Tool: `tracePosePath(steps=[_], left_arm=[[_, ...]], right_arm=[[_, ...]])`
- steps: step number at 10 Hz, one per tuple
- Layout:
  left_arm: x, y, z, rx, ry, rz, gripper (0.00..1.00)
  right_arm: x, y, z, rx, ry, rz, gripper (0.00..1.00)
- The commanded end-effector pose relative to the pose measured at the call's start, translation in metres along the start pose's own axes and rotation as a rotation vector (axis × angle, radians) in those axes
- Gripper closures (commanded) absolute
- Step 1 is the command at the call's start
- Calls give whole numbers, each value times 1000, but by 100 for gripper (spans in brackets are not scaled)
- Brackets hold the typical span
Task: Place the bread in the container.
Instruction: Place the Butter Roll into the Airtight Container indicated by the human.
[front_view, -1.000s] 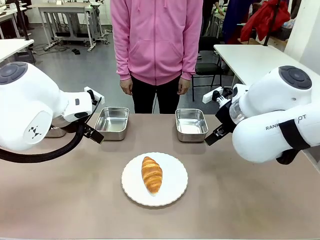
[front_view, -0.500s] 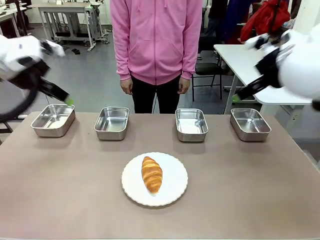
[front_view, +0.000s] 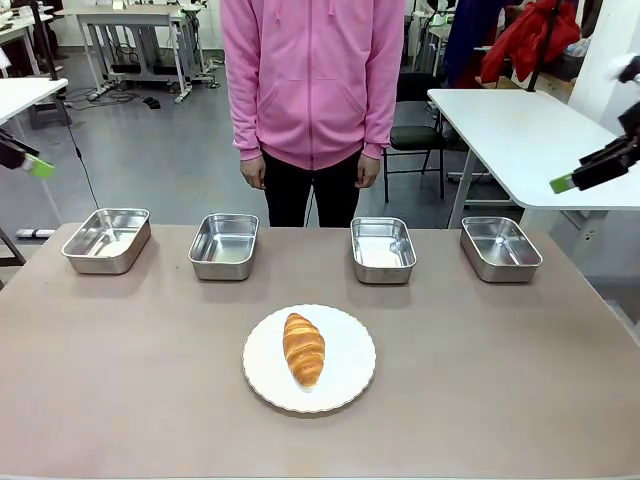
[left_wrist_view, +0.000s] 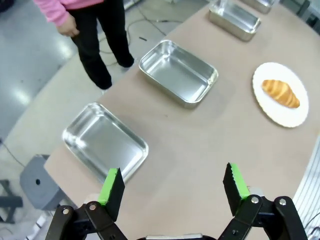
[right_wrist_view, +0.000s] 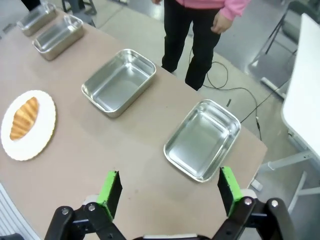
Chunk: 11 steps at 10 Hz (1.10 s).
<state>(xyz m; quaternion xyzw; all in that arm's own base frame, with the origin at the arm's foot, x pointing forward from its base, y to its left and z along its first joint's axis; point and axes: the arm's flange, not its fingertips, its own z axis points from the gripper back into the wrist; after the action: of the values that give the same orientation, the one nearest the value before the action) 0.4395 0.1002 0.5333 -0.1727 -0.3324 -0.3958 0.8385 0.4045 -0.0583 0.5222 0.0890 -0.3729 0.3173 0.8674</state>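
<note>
The croissant (front_view: 303, 349) sits on a white plate (front_view: 350, 365), with four empty steel pans (front_view: 222, 270) lined up beyond the plate as likely drop spots. Left fingers (left_wrist_view: 111, 186) and right fingers (right_wrist_view: 111, 192) hang spread wide, holding nothing.

Grey smooth floor (front_view: 150, 150), soft sheen from overhead light. White rect. table w/ white metal legs (front_view: 510, 120) at rear rt; black office chair (front_view: 412, 135) just beside it. More white workbenches on grey frames (front_view: 130, 18) far back left, black cables (front_view: 110, 97) on floor near them. Red cloth (front_view: 530, 35) bunched far back rt. Foreground: matte taupe tabletop (front_view: 500, 380).
</note>
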Motion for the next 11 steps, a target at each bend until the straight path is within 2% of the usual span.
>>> tracePosePath(steps=[1,2,3,8,11], left_arm=[[-12,31,5,-29,-75,-38,0],[-15,28,4,-44,-111,-65,0],[-11,14,10,-4,-37,-20,0],[-12,16,7,4,-21,-34,0],[-9,33,37,-88,-94,-70,0]], right_arm=[[-7,-18,0,47,-64,18,0],[-11,-15,0,64,-97,55,0],[-9,-9,2,6,-15,0,0],[-10,-9,0,5,-16,13,0],[13,-24,12,89,-51,74,0]])
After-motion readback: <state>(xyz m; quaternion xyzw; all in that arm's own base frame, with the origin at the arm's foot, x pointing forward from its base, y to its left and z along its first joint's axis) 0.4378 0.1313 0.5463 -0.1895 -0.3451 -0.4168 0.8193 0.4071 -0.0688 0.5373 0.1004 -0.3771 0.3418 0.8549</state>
